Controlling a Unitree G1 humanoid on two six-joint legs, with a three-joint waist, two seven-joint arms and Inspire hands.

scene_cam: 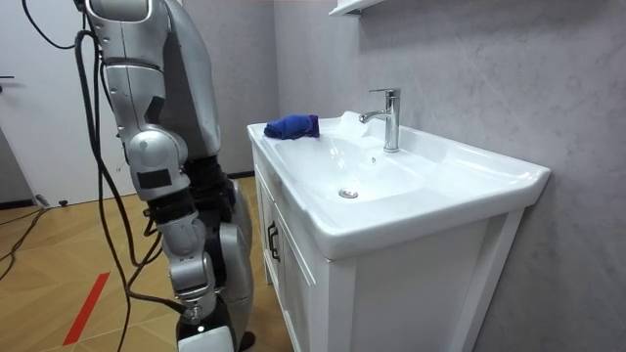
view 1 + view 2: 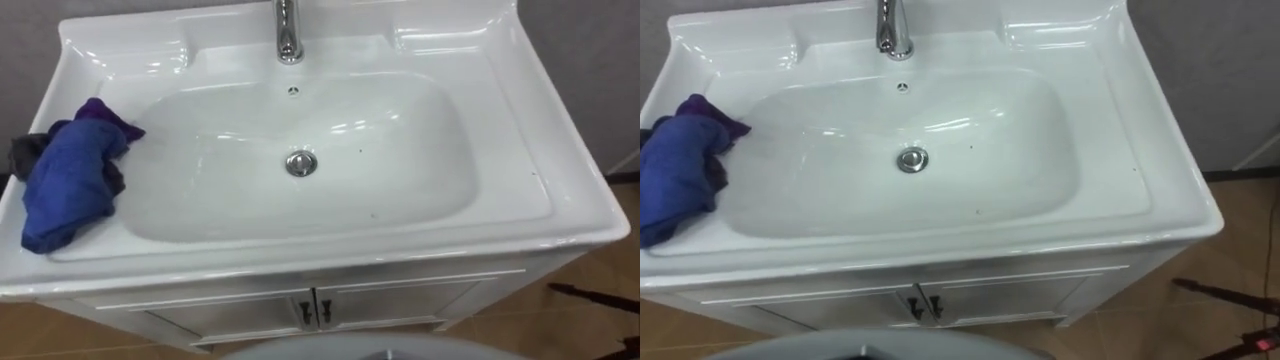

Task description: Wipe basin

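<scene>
A white ceramic basin (image 2: 560, 190) tops a white cabinet right in front of me. A crumpled blue cloth (image 2: 68, 180), with purple and dark grey parts, lies on the basin's left rim and hangs slightly over the bowl's edge; it is the blue cloth (image 1: 292, 126) at the far end in the room view. The bowl has a chrome drain plug (image 2: 301, 163) at its middle. In the room view I stand at the basin's front, my right arm hanging straight down, with the right hand (image 1: 194, 311) low beside my leg and away from the cloth.
A chrome tap (image 2: 288, 32) rises at the back middle of the basin. Two cabinet doors with dark handles (image 2: 312, 312) sit below the front edge. A grey wall stands behind the basin, and wooden floor lies on both sides.
</scene>
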